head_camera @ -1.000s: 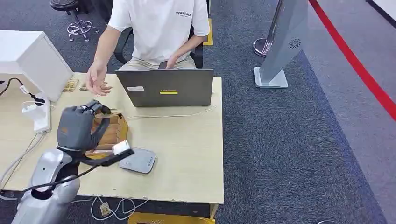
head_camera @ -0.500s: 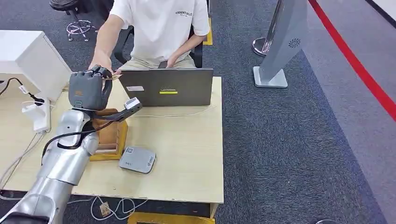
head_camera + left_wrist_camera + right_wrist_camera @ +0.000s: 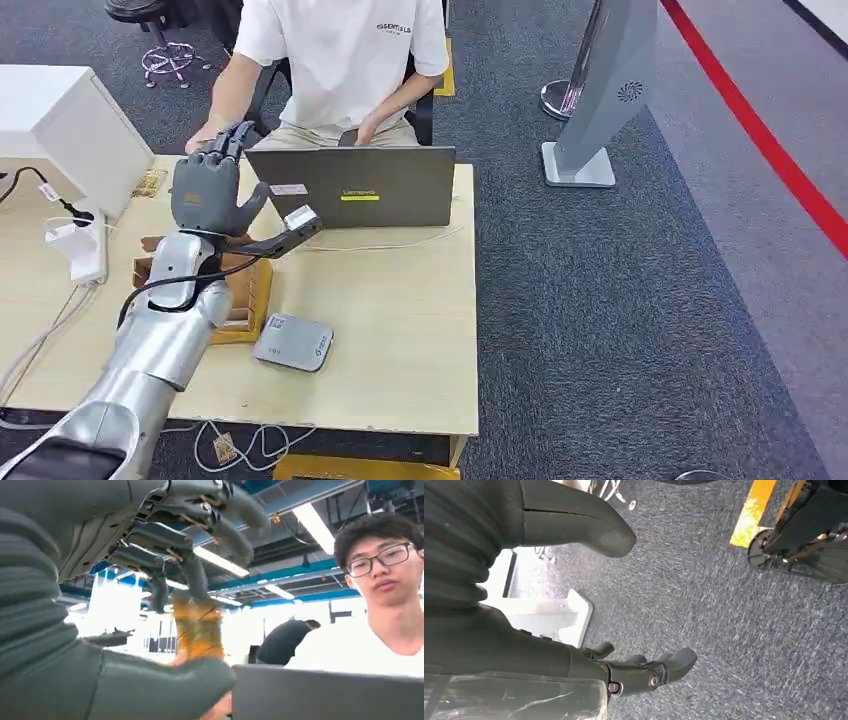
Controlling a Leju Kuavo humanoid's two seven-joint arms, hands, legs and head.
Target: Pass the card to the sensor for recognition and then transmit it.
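Note:
My left hand (image 3: 212, 190) is raised over the table's far edge, beside the laptop, with fingers spread upward and thumb out. In the left wrist view a blurred yellow card (image 3: 197, 630) stands in the gap between the fingers (image 3: 192, 577) and the thumb (image 3: 165, 680). A person's fingertip (image 3: 217, 711) shows at its lower edge, and the person's hand (image 3: 203, 136) lies just behind my fingers. The grey sensor pad (image 3: 293, 342) lies flat on the table, nearer me. My right hand (image 3: 644, 672) hangs over the carpet with nothing in it.
A wooden card box (image 3: 243, 292) stands under my forearm, next to the sensor. A closed-back laptop (image 3: 350, 187) faces the seated person (image 3: 340, 60). A white power strip (image 3: 86, 250) and a white box (image 3: 60, 115) sit at the left. Cables trail over the table (image 3: 400, 340).
My left arm has moved from over the card box and sensor to the person's hand at the far edge. Its fingers have gone from curled to spread.

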